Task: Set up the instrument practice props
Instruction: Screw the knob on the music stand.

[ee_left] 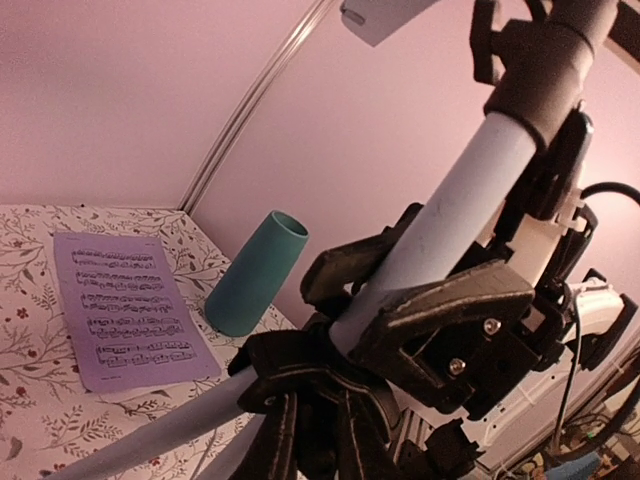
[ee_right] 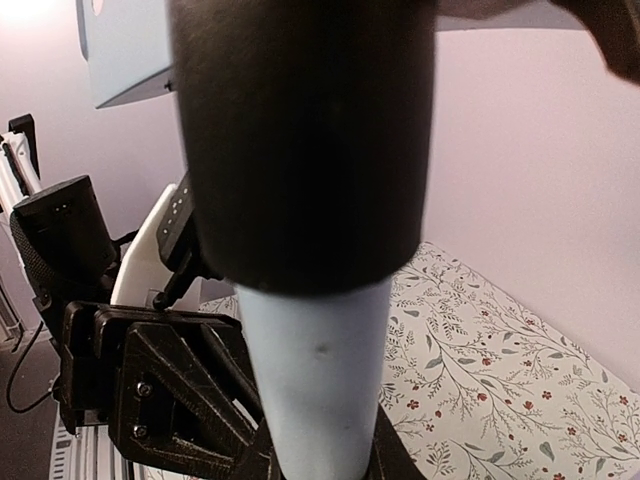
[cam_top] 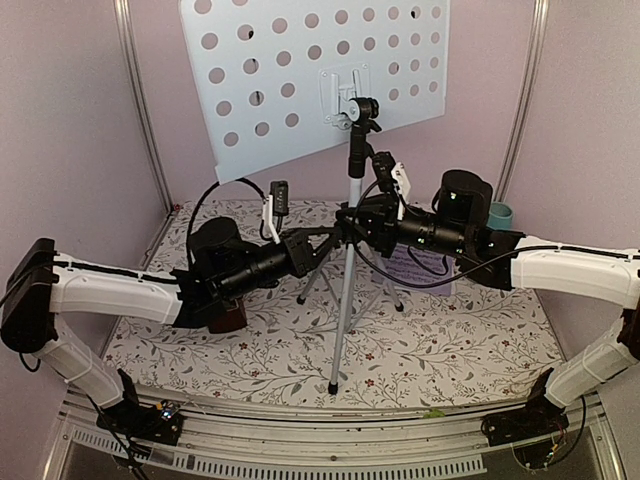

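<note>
Right tool (cam_top: 352, 212) first: it is clamped on the pale pole (cam_top: 346, 300) of the music stand (cam_top: 310, 80), a little way below the black collar. In my right wrist view that tube fills the middle of the frame, very close to the lens. The collar sits dark above it.

Left tool (cam_top: 335, 238) reaches in from the other side. From above, it meets the same pole just beside the right one, near the black hub where the silver tripod legs branch off. Whether its jaws grip the tube or only stand close around it, I cannot tell (the black parts crowd together in every view).

The stand is upright at the middle of the tabletop (cam_top: 450, 350), feet on the floral cloth. Its pale-blue perforated desk is tilted, high against the back wall.

The sheet-music page (ee_left: 130, 310) lies flat on the cloth at the right rear, printed side up. The teal cup (ee_left: 255, 275) stands just beside it near the wall. The dark-red-brown metronome (cam_top: 228, 318) sits on the cloth at the left. It is mostly hidden under my left arm, well apart from the page.
</note>
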`<state>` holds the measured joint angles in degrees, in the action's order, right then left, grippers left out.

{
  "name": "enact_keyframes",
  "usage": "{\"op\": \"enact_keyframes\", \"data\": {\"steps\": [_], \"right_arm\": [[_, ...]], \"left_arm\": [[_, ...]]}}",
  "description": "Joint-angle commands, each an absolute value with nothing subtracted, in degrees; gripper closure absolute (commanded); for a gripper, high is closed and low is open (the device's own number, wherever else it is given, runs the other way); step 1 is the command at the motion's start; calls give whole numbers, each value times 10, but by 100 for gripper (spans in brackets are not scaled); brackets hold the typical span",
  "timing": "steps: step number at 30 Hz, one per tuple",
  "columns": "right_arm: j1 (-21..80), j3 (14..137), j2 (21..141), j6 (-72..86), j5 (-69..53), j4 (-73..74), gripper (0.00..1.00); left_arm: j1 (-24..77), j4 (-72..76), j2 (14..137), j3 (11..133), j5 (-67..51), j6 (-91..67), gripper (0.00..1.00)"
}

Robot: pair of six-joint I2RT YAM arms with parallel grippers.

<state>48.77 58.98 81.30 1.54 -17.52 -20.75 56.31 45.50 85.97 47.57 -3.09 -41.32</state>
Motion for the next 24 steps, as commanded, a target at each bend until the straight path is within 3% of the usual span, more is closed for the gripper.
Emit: {"op": "enact_keyframes", "data": {"steps": [1,24], "right_arm": [[494,579,850,51,-171,-106,100],[494,600,876,49,-187,-102,100]], "left_arm": [[559,458,855,484,-59,-282,87],[565,493,874,468,-72,217,98]]}}
